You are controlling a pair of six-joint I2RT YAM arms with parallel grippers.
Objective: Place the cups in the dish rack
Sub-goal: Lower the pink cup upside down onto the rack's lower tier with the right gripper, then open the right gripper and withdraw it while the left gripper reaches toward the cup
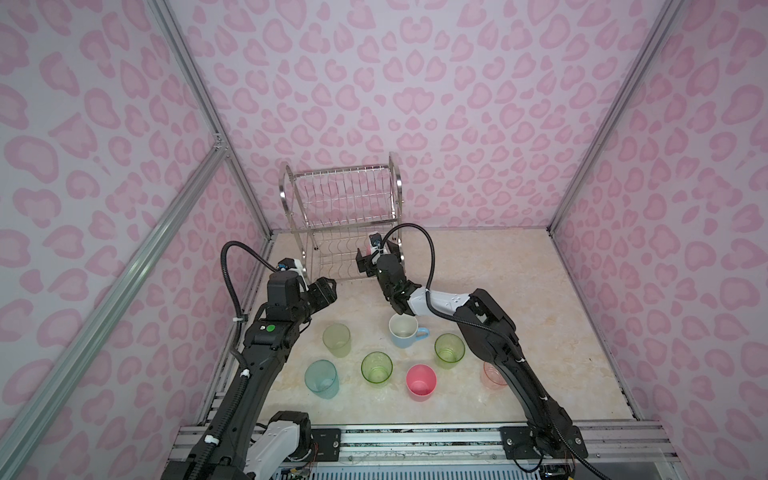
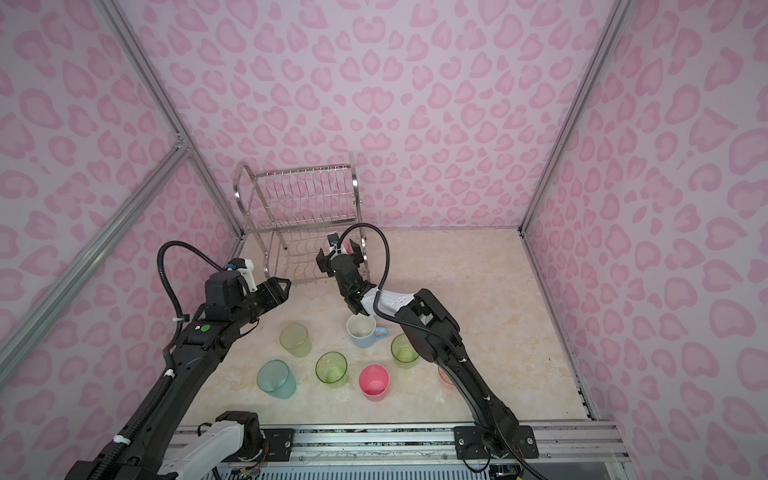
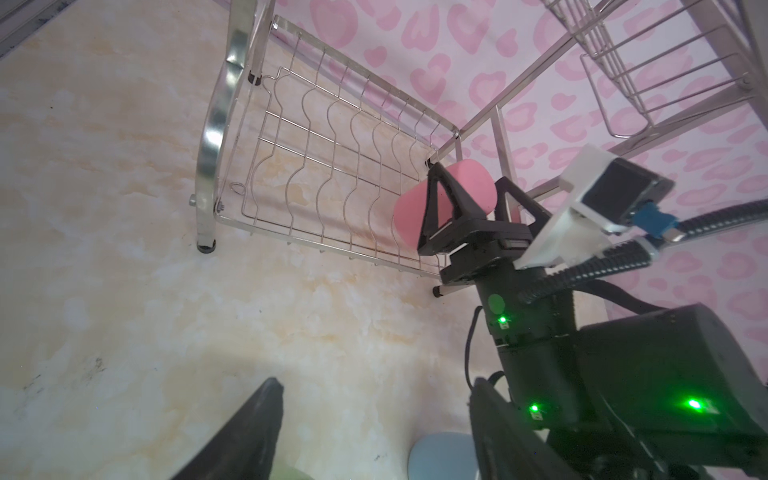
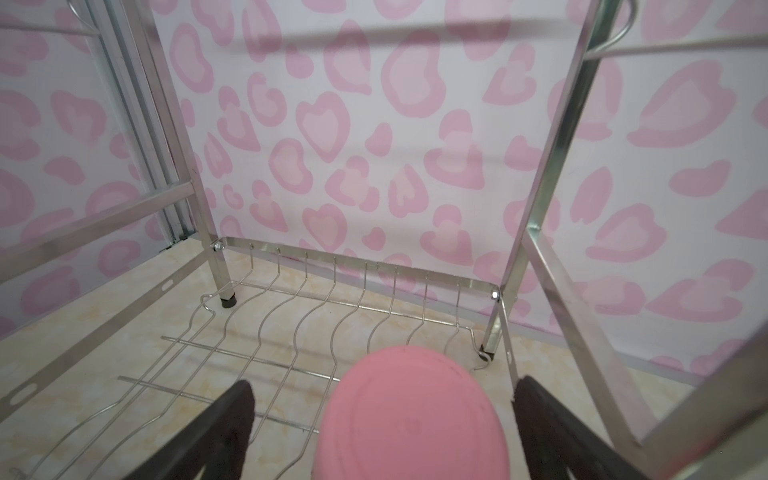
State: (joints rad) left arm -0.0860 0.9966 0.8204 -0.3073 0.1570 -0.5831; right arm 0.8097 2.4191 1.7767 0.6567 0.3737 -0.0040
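The right claw (image 4: 386, 384) holds its black jaws apart, clear of the smooth opaque pink cup (image 4: 407, 419) between them, which lies with its flat round base toward the wrist on the chrome rack's (image 3: 214, 133) wavy lower wire shelf, while the left claw (image 3: 374, 390) gapes empty above the marbled table (image 3: 124, 291).

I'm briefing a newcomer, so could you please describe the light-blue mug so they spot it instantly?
Find the chrome dish rack at the back wall, then look forward to the cups on the marble tabletop. The light-blue mug sits in the row nearest the rack; it alone has a handle.
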